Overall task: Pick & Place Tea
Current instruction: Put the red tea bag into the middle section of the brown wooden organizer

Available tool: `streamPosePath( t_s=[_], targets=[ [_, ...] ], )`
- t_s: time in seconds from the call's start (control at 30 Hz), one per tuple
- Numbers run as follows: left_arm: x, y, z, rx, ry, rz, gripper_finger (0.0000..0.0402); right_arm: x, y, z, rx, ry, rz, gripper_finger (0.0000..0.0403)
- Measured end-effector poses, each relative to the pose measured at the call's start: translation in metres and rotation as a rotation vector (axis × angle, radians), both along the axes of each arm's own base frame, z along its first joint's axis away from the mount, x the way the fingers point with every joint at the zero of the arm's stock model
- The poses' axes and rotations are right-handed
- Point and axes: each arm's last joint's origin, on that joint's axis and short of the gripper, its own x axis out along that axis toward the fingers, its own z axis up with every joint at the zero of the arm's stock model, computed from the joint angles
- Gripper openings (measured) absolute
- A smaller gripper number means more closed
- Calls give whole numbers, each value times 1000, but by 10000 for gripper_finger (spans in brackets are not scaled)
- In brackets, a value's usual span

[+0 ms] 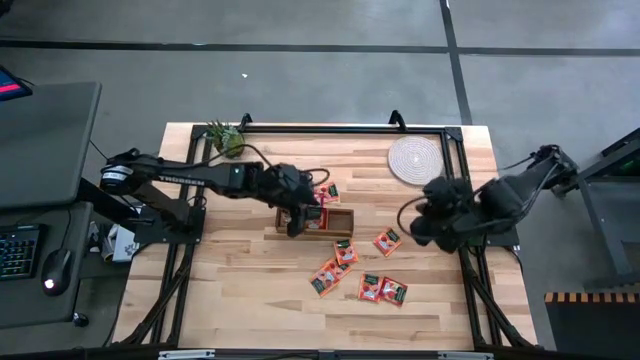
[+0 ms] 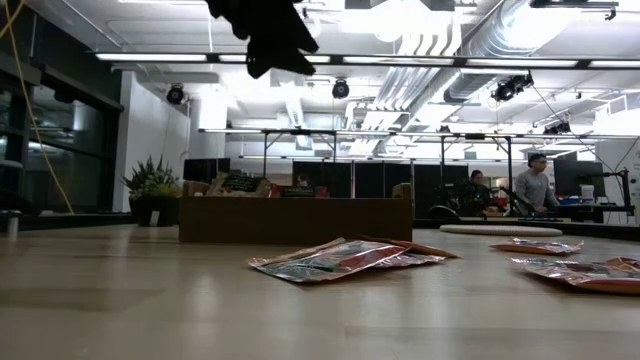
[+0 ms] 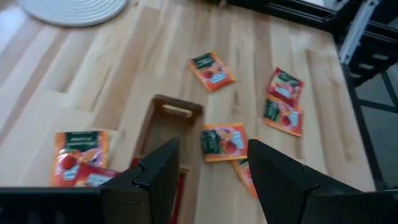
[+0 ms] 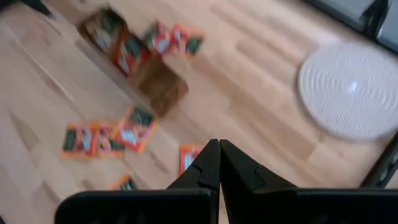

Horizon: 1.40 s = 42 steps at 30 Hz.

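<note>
The tea sachets are orange-red with green patches. Several lie loose on the table near the box, among them one (image 1: 388, 241), one (image 1: 345, 252) and a pair (image 1: 381, 290). Others lie beyond the box's far side (image 1: 327, 192) and inside the box (image 4: 124, 50). The brown wooden box (image 1: 325, 220) stands mid-table, and its end compartment (image 3: 171, 115) is bare. My left gripper (image 3: 211, 168) hovers open above the box (image 1: 298, 220), high over the table (image 2: 270, 35). A sachet (image 3: 224, 142) lies below the gap between its fingers. My right gripper (image 4: 219, 165) is shut and holds nothing. It hangs above the table (image 1: 420, 232), right of the box, near a sachet (image 4: 189, 155).
A round pale woven mat (image 1: 414, 160) lies near the table's far right corner. A small green plant (image 1: 228, 138) stands at the far left edge. A black frame runs along the table's far edge and sides. People sit in the room behind (image 2: 535, 185).
</note>
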Motion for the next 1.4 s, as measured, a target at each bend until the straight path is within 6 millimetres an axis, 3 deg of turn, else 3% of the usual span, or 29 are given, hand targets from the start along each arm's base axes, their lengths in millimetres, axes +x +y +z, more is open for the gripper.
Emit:
streamPosePath(
  t_s=[0.27, 0.53, 0.83, 1.0, 1.13, 1.23, 1.4],
  targets=[
    [9, -22, 3, -32, -89, -13, 186, 8, 30, -77, 217, 8, 11, 0],
    [28, -35, -12, -128, -105, -22, 185, 12, 49, -127, 374, -83, 37, 0],
    [58, -57, -40, -248, -108, -102, 185, 3, 58, -142, 451, -31, 70, 0],
    [80, -66, -39, -247, -98, -161, 185, 2, 58, -142, 466, 5, 77, 0],
    [103, -71, -27, -223, -123, -208, 185, -3, 58, -145, 484, 77, 72, 0],
    [114, -73, -30, -241, -21, -198, 185, -10, 59, -146, 494, 126, 34, 0],
    [139, -83, -38, -257, -6, -291, 185, -21, 64, -148, 494, 170, 0, 0]
  ],
)
